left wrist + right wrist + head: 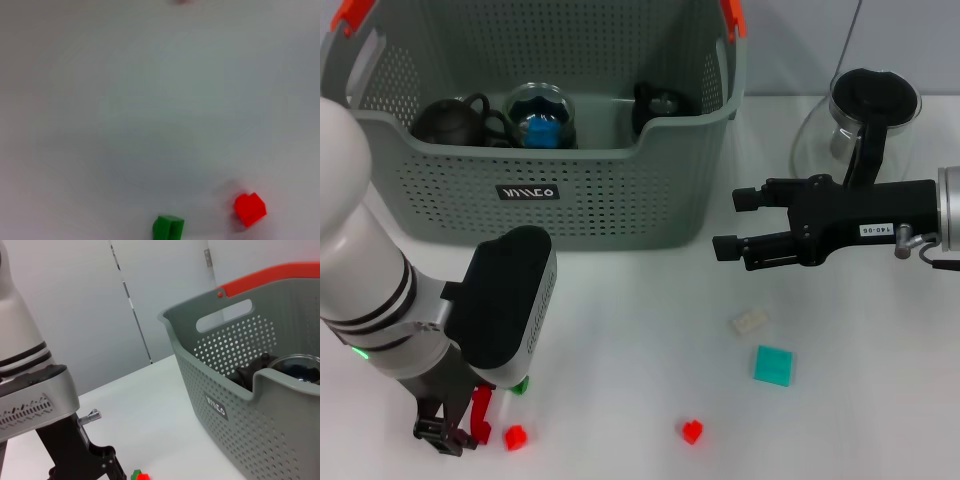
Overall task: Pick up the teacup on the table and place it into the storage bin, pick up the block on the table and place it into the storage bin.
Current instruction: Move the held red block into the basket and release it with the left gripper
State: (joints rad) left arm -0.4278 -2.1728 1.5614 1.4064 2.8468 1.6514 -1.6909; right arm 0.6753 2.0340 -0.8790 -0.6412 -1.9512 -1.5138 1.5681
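The storage bin [620,190], grey-green and perforated with orange clips, stands at the back of the table and shows close up in the right wrist view [225,365]. Inside it lie a black pot [450,120], a glass cup with something blue [540,115] and another black vessel [658,105]; I cannot tell which is the teacup. Small blocks lie on the table: red [515,437], green [523,385], red [692,431], teal [774,365], cream [749,322]. My left gripper [455,430] is low at the front left, beside the first red block. My right gripper [738,222] hovers open and empty, right of the bin.
A glass pot with a black lid [860,120] stands at the back right, behind my right arm. The left wrist view shows the green block [167,227] and a red block [249,209] on bare white tabletop.
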